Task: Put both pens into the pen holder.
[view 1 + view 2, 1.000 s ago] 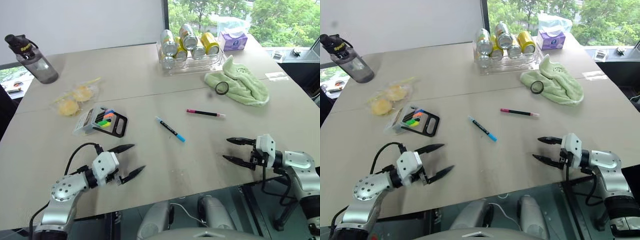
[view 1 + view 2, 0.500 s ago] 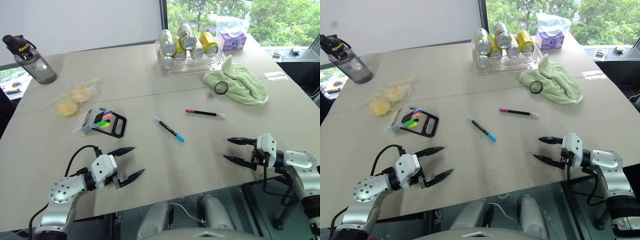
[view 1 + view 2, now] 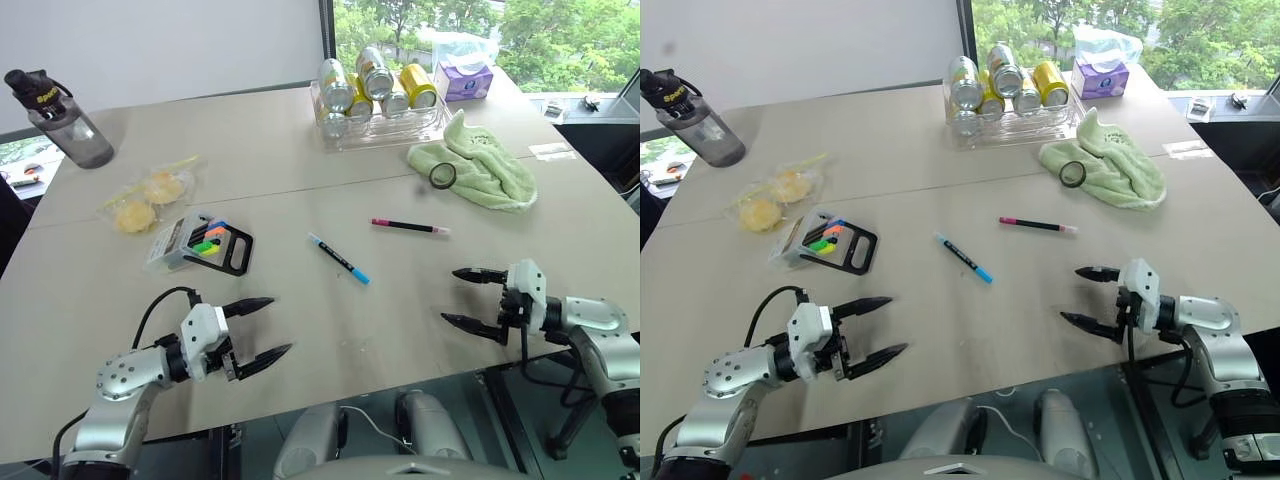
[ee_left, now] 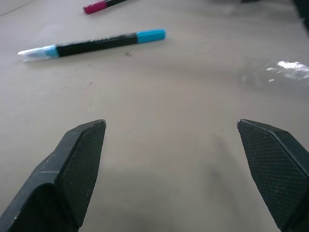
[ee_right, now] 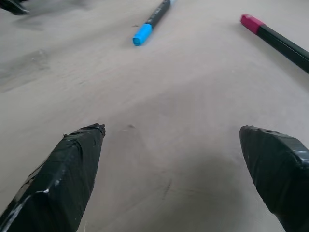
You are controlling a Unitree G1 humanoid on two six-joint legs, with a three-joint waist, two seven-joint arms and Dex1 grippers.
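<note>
I held both arms low over the desk's near edge, the left gripper [image 3: 255,327] and right gripper [image 3: 473,297] with jaws spread wide and empty, ready to reach. The blue-ended pen [image 3: 339,258] and pink-ended pen [image 3: 410,227] lay mid-desk; the pen holder [image 3: 200,242] waited toward the left edge.

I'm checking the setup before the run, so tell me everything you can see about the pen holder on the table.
The pen holder is a small flat rectangular case of clear plastic with a black frame and a black loop handle at its nearer end. Green, yellow and orange marker ends show through it. It lies flat on the table, on the robot's left side, just in front of a clear bag of yellow items, which it may touch. Both pens lie apart from it, and neither gripper touches it.
</note>
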